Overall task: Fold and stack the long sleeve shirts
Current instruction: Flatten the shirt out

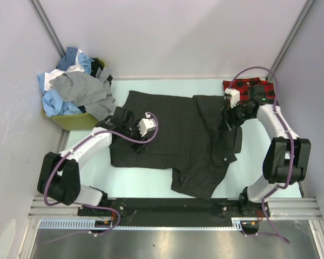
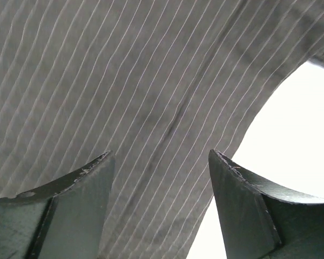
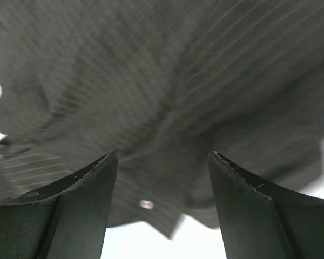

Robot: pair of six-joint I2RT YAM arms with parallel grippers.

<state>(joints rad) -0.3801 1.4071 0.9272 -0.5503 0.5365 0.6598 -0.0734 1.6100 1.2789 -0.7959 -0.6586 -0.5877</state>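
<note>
Top view: a dark pinstriped shirt (image 1: 162,135) lies spread on the pale desk (image 1: 151,186), across the centre of the frame, its right part folded over and rumpled, one corner reaching toward the lower centre; a red-and-black plaid shirt (image 1: 248,86) sits folded at the upper right corner of the desk, apart from the dark one; a heap of blue, white and grey shirts (image 1: 70,89) fills a yellow-green bin (image 1: 75,122) at the upper left. The left end effector (image 1: 139,144) is over the left half of the dark shirt; the right end effector (image 1: 227,121) is over its upper right part, just below and left of the plaid shirt. Left wrist view: the left end effector (image 2: 159,156) has its jaws apart with nothing between them, pinstriped cloth (image 2: 124,81) beyond, bare desk at the right edge. Right wrist view: the right end effector (image 3: 159,156) likewise stands apart and grips nothing; blurred dark cloth (image 3: 167,81) with one small button (image 3: 146,204) lies beyond.
</note>
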